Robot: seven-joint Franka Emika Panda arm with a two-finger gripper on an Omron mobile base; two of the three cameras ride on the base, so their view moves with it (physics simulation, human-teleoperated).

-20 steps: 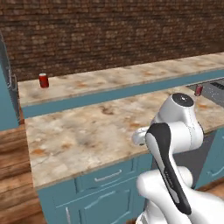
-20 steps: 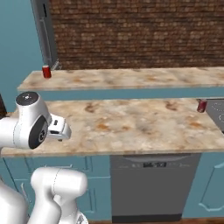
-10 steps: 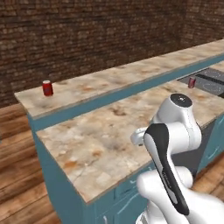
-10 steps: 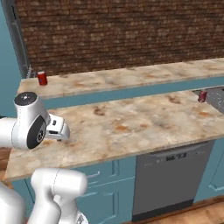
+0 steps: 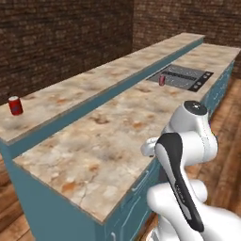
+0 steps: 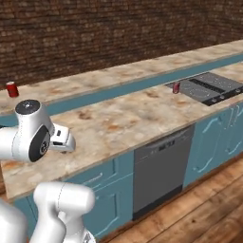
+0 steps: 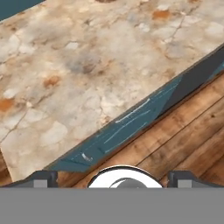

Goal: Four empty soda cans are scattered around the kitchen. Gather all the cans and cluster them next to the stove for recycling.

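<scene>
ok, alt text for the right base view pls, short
A long beige marbled countertop on teal cabinets, with one red soda can standing beside the black stove at right. A second soda can stands on the raised back ledge at far left, before a brick wall; the white arm is folded at lower left.

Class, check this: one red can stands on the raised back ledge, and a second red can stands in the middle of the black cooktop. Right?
Partly. The first can stands on the ledge, but the second can stands on the counter at the cooktop's near edge, as the right base view shows.
</scene>
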